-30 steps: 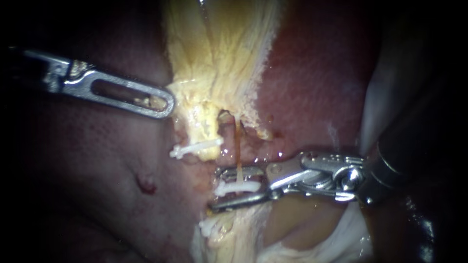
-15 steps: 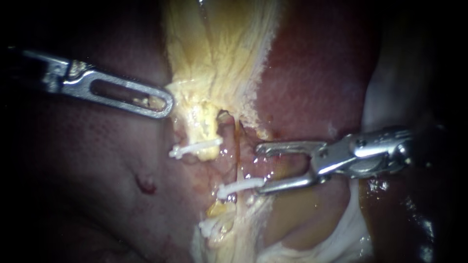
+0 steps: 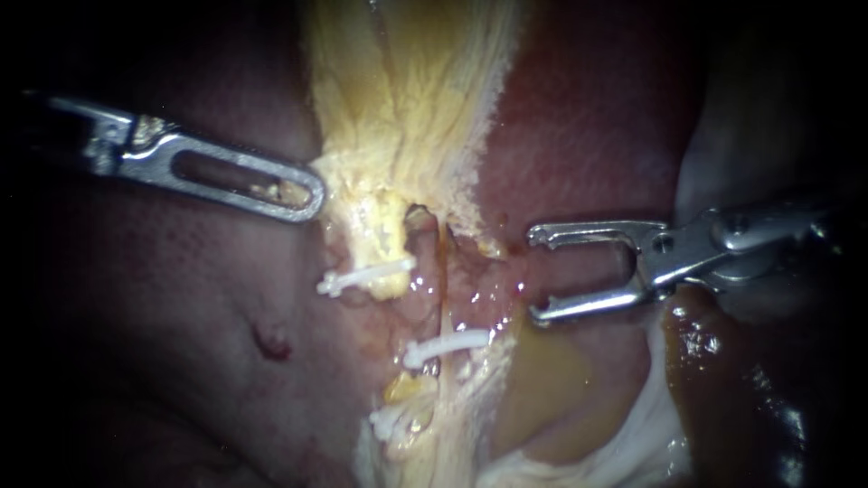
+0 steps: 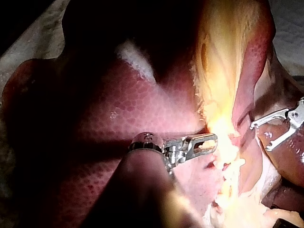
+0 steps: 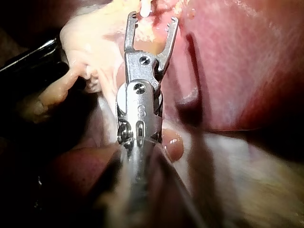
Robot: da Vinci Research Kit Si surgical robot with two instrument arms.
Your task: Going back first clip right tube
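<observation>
- Rightward and a little up the frame: that is how the right tool (image 3: 534,276) has shifted since a second ago, when its jaws straddled the clip (image 3: 445,346); now it stands clear of it, jaws apart and empty; the clip has stayed put on the right tube (image 3: 441,298)
- Left tool (image 3: 307,192) has not budged at the upper left of the frame, its tip against the edge of the yellow tissue (image 3: 407,117); whether it is clamped on that tissue I cannot tell
- The clip sits at the centre of the frame, left of and slightly below the right tool's tips; its long axis runs nearly level across the frame, crossing the tube, which runs up and down
- The right tool points left at the clip with its shaft leading off to the right edge; the way out, I judge, is straight back along that shaft; the right tool is far nearer the clip than the left one
- In the right wrist view the clip's white end (image 5: 145,9) shows just ahead of the parted jaws
- The lower jaw tip is the part nearest the clip's right end; a sideways drift there could snag it
- No container is in view
</observation>
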